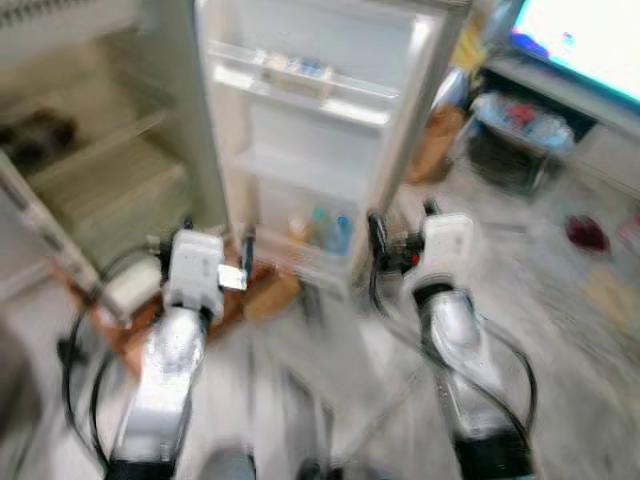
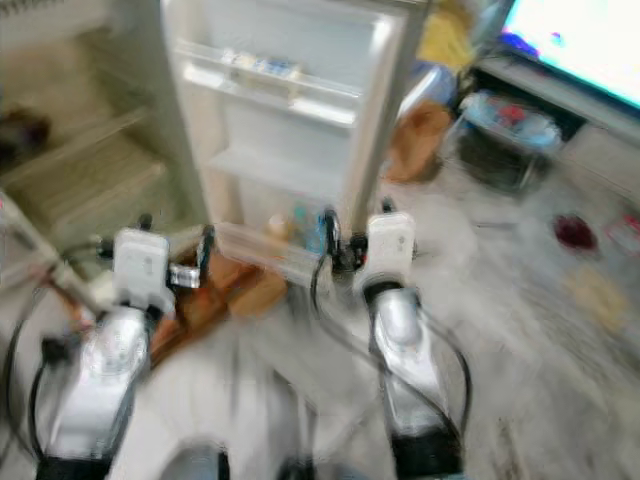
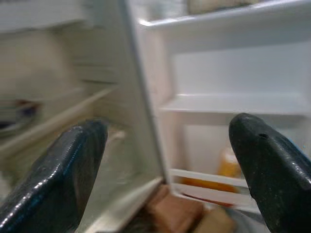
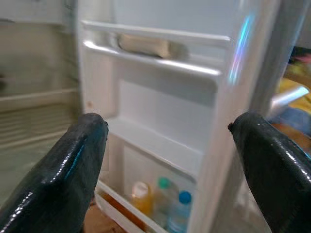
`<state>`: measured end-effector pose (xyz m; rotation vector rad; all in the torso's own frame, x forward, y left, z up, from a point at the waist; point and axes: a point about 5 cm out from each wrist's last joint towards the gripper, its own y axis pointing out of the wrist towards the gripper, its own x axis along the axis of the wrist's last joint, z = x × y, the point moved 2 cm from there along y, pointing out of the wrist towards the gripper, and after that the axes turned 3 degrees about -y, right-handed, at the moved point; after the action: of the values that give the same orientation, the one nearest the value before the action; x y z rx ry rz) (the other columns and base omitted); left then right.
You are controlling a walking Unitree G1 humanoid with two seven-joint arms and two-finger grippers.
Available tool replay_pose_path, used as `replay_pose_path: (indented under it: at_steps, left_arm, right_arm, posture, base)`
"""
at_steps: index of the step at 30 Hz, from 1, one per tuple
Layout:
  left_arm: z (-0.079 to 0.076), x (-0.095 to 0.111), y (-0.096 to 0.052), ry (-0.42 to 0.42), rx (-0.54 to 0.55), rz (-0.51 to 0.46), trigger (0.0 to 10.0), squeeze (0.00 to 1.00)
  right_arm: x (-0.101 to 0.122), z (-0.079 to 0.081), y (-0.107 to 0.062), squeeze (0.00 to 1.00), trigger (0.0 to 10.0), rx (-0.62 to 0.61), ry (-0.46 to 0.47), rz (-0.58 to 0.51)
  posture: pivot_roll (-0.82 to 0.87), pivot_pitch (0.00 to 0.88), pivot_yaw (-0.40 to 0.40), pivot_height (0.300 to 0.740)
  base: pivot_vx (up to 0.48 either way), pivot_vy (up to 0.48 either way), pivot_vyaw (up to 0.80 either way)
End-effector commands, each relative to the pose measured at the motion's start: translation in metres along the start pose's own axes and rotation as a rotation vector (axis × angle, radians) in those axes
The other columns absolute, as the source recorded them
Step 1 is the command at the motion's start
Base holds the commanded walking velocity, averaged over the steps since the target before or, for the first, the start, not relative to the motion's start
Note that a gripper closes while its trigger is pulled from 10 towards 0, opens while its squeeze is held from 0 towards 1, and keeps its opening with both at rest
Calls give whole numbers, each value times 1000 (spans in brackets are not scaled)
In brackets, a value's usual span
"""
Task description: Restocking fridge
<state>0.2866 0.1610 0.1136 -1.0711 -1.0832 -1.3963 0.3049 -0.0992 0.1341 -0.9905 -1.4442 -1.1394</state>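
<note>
The picture is blurred. A white fridge stands open before me, its wire-shelved inside (image 1: 100, 170) on the left and its door (image 1: 320, 130) swung out in the middle. The door's lowest shelf holds three bottles (image 1: 325, 232): one orange (image 4: 141, 196), one green-capped (image 4: 163, 191), one blue-capped (image 4: 181, 206). Small items (image 1: 295, 68) lie on the door's top shelf. My left gripper (image 1: 218, 238) is open and empty, low before the fridge's inside and door hinge (image 3: 167, 128). My right gripper (image 1: 403, 225) is open and empty too, facing the door shelves (image 4: 167, 124).
A lit screen (image 1: 580, 45) stands at the back right above a low stand with clutter (image 1: 520, 120). A brown bag (image 1: 435, 140) sits behind the door. Brown boxes (image 1: 270, 295) lie on the floor at the fridge's foot. A dark red thing (image 1: 587, 232) lies on the right floor.
</note>
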Motion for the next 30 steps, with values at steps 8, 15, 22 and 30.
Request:
replay_pose_path:
  at_steps: [8,15,22,30]
  left_arm:
    - [-6,-1,4,23,-8,4,10000,0]
    - [-6,-1,5,26,-8,4,10000,0]
    - [-6,-3,5,41,8,15,10000,0]
    - [-7,-5,4,24,9,25,10000,0]
  right_arm:
    - [7,-1,1,0,10000,43,-29,-22]
    - [7,1,3,0,10000,52,-28,-26]
    - [11,6,5,0,10000,102,-36,-42]
    - [11,7,7,0,10000,112,-34,-39]
  posture:
    - [64,66,-76,740]
    - [66,66,-74,740]
    - [64,65,-77,740]
    - [65,68,-79,740]
  base:
    - [203,-379,784]
    - [340,-335,704]
    - [341,-334,773]
    - [328,-330,497]
